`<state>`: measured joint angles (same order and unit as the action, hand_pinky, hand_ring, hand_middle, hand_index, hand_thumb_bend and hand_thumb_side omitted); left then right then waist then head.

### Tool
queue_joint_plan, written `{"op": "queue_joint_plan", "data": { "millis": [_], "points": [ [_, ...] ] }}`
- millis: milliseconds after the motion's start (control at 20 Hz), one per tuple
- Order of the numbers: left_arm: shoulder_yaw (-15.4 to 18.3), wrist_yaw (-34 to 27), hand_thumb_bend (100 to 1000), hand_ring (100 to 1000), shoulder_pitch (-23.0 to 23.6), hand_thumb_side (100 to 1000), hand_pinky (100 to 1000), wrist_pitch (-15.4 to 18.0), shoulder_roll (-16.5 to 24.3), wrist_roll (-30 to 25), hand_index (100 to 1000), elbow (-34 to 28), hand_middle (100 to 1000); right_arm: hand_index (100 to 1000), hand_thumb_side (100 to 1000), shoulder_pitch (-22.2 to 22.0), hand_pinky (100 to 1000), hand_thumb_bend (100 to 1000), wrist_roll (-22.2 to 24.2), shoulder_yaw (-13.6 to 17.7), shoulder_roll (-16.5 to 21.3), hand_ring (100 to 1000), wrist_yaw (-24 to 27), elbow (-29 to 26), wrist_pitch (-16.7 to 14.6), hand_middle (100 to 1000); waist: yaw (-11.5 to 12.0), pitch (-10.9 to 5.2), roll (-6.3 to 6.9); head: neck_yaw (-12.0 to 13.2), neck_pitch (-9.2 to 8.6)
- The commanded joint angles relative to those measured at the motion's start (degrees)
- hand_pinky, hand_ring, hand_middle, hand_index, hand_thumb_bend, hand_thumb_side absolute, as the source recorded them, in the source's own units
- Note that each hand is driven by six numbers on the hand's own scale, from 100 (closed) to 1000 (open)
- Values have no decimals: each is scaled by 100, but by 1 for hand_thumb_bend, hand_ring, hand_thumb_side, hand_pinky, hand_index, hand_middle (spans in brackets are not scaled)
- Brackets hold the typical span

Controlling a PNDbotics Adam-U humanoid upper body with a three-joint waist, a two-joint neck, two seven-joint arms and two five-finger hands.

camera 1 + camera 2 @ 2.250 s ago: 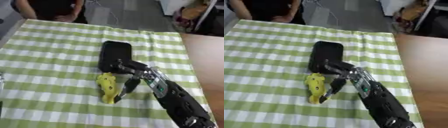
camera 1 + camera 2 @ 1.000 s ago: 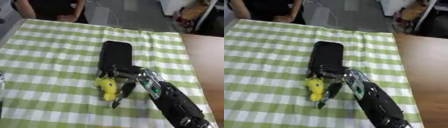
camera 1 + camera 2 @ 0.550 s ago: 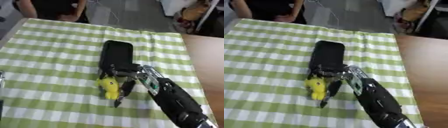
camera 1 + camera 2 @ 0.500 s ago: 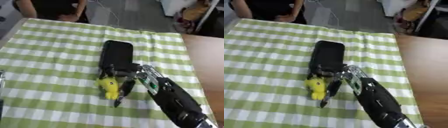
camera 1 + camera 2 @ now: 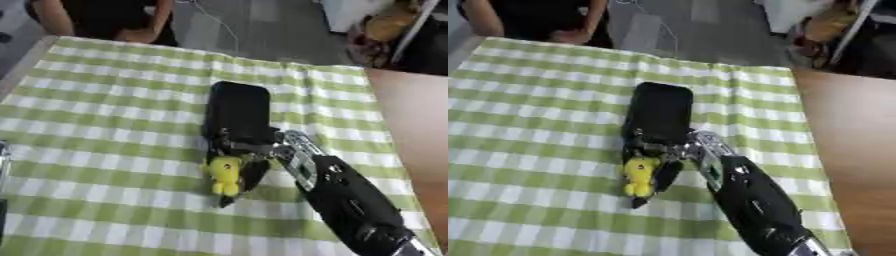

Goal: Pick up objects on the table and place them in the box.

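A small yellow toy (image 5: 224, 172) shows against the green-and-white checked tablecloth (image 5: 105, 115), just below the near end of a flat black rounded box (image 5: 238, 110). My right hand (image 5: 262, 156) comes in from the lower right on a black and silver arm (image 5: 350, 205). Its fingers sit above the toy, and its dark thumb curls down the toy's right side, so the hand is shut on it. Whether the toy is off the cloth cannot be told. The left hand does not show.
A bare wooden tabletop (image 5: 416, 130) runs along the right of the cloth. A grey sliver (image 5: 3, 152) shows at the left edge. A person stands at the far edge (image 5: 105, 20), not touching anything.
The right hand has closed round the yellow toy. The toy now stands more upright and sits closer to the black box's near end.
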<state>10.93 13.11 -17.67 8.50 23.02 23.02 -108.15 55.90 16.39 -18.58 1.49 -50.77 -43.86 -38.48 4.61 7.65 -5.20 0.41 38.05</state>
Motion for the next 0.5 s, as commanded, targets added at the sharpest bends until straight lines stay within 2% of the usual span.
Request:
{"op": "queue_joint_plan", "data": {
  "millis": [50,200,250,300,500],
  "points": [
    [-1,-16,297,626,-62,835,523,9,115,-18,868,-108,771,462,560,98,100,395,-337,-12,79,168,-105,-151,-12,337,2,-87,36,-3,-61],
    [-1,-17,297,626,-62,836,523,10,115,-17,868,-109,772,438,561,85,100,330,-475,-28,70,129,-167,-110,-28,282,3,-88,36,-2,-57],
    [-2,-17,298,626,-61,835,523,9,115,-18,868,-108,772,436,565,83,100,267,-492,-27,68,127,-180,-94,-32,264,3,-88,36,-1,-57],
    [-2,-16,298,626,-60,835,523,8,115,-18,869,-107,772,435,570,81,100,243,-499,-24,66,126,-188,-78,-34,260,3,-88,36,0,-56],
    [-3,-15,297,626,-60,835,523,9,116,-18,869,-107,772,431,579,86,100,224,-495,-14,62,127,-197,-53,-35,256,2,-90,36,2,-63]
  ]
}}
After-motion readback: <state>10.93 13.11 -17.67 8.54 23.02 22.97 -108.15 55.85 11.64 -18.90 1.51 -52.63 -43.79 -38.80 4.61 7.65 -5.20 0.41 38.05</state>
